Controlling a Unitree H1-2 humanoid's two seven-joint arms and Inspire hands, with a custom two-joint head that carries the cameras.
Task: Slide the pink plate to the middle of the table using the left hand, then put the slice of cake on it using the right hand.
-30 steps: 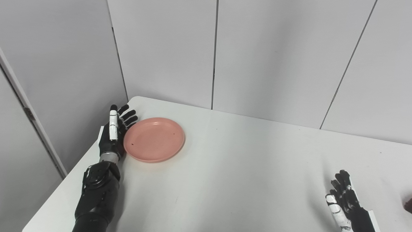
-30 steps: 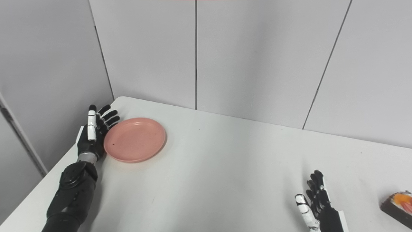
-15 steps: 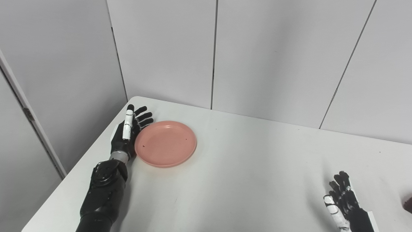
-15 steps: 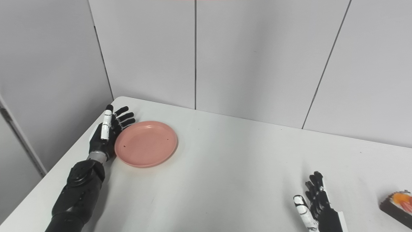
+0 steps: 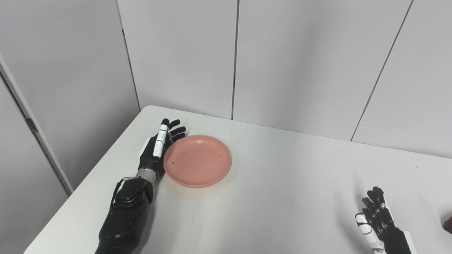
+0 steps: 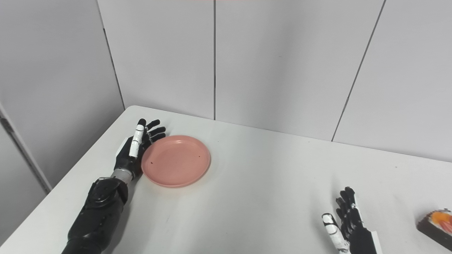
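The pink plate [image 5: 197, 161] lies flat on the left part of the white table [image 5: 275, 197]. My left hand [image 5: 157, 150] stands open on edge against the plate's left rim, fingers stretched toward the back wall. At the bottom right my right hand [image 6: 348, 222] rests open on the table, holding nothing. The slice of cake [image 6: 436, 224], dark with an orange top, sits at the right edge in the right eye view, a short way right of that hand; only a sliver of the cake [image 5: 448, 224] shows in the left eye view.
Grey wall panels [image 5: 289, 60] close off the table's far side and left. The table's left edge [image 5: 88, 178] runs diagonally just beside my left forearm [image 5: 125, 215].
My left hand has pushed the plate to the right, toward the table's middle, staying pressed to its left rim. The right hand and the cake have stayed put.
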